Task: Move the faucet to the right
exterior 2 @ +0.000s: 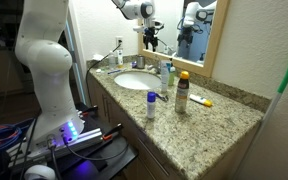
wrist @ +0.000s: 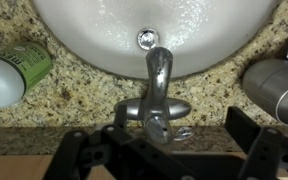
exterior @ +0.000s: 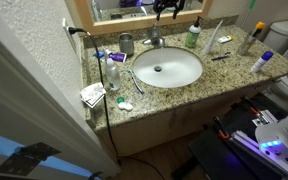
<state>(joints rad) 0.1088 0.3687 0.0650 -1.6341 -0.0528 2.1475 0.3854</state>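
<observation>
My gripper [wrist: 164, 152] hangs over the back strip of the speckled stone counter [wrist: 54, 112]. Its two dark fingers [wrist: 81, 158] are spread wide and pinch nothing.

In the wrist view, well out beyond the finger at the left edge, a green bottle [wrist: 26, 62] with a white cap stands upright on the counter. It is close beside the rim of the white basin [wrist: 84, 25].

Further across, the faucet [wrist: 156, 85] stands in the gap between my fingers and just ahead of them, touching neither. It is small and bright chrome. It has a rounded base on the counter and a lever handle on top, on the side nearest me. A short curved spout runs away from my fingers and ends over the near edge of the basin, roughly in line with the round metal drain [wrist: 144, 38]. Against the broad white bowl it looks slight.

Beyond the finger at the right edge, a grey metal cup [wrist: 274, 88] sits on the counter, well apart from the faucet. Past the cup, at the picture's edge, is a scrap of something purple whose kind I cannot tell.

In an exterior view my gripper [exterior: 167, 9] sits high in front of the mirror [exterior: 134, 8]. It is above the faucet [exterior: 156, 40], which stands at the back rim of the basin, with open air between us.
</observation>
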